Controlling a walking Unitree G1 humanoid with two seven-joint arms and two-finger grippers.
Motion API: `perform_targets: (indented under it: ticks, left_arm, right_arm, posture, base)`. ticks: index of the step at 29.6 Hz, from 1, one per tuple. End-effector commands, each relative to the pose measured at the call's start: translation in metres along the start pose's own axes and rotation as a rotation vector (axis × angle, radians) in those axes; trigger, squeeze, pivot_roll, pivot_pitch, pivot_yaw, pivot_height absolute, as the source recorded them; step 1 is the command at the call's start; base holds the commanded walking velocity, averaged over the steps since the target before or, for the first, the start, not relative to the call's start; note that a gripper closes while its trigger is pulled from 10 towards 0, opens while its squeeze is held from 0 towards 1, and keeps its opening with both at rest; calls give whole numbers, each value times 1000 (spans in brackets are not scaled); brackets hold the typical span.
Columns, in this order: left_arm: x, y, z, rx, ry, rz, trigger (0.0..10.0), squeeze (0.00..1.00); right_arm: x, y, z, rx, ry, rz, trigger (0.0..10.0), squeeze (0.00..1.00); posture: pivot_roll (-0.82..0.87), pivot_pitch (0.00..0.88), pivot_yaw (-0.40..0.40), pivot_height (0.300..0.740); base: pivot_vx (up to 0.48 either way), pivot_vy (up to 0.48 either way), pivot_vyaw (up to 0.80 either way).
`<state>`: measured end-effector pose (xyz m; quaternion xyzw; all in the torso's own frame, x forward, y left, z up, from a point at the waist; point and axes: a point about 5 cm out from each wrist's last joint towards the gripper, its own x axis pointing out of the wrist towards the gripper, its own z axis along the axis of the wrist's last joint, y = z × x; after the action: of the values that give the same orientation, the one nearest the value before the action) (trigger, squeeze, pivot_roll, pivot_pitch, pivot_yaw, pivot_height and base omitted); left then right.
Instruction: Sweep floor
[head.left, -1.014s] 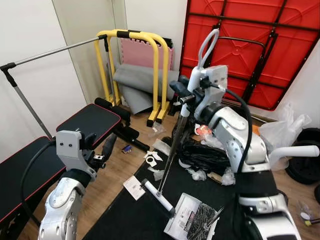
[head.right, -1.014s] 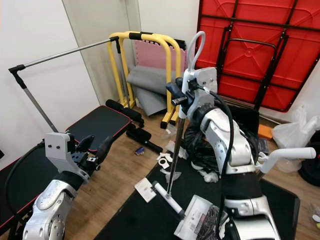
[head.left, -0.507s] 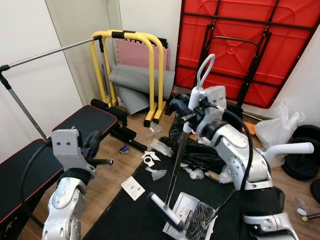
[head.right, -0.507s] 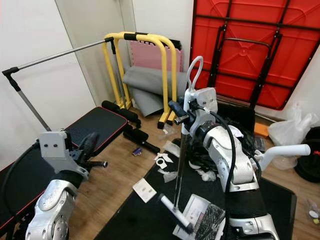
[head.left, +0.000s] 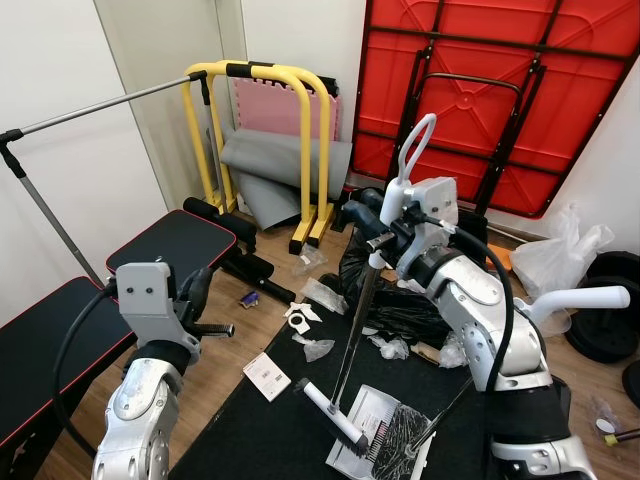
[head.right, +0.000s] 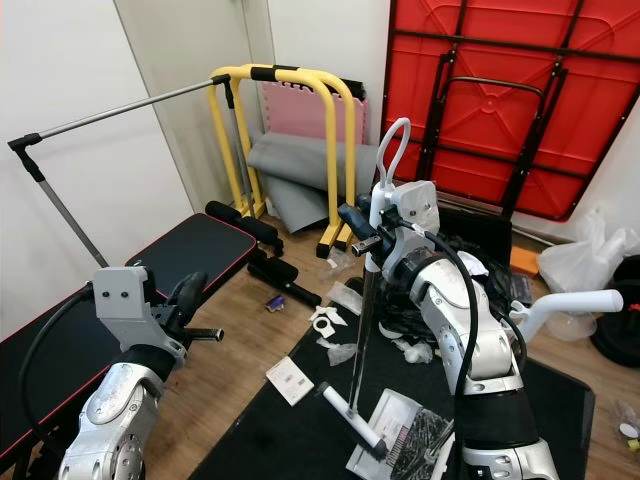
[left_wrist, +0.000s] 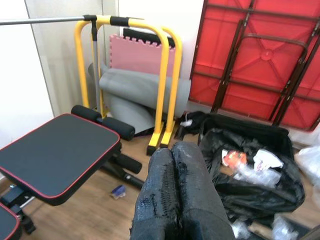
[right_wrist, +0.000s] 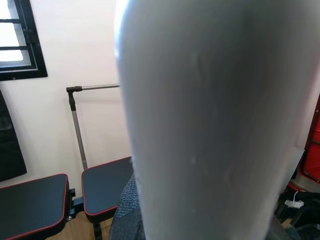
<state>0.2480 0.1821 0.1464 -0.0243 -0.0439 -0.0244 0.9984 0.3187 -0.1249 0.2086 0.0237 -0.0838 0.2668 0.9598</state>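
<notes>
left eye view: the right gripper is clamped round the thin grey metal broom handle, whose white broom head rests on the black floor mat beside a white dustpan full of dark debris. scraps of white paper litter and a crumpled black rubbish bag lie past it.

right eye view: the left gripper hangs near the black padded bench with red trim.

left wrist view: its two black fingers are pressed together, empty, facing yellow tubular parallel bars.

right wrist view: the pale handle blocks the lens.
</notes>
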Motion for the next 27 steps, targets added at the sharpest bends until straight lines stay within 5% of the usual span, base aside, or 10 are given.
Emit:
perform_targets:
  ticks: [1,27]
  left_arm:
    - [1,0,-1,16,15,50,10000,0]
    - [2,-19,-3,72,37,-6,10000,0]
  right_arm:
    - [0,3,8,-32,-40,13,10000,0]
    - [-3,7,-5,-53,8,10,10000,0]
  posture:
    - [-183,0,-7,740]
    - [-163,0,-1,740]
  base:
    - [0,0,0]
    - [0,0,0]
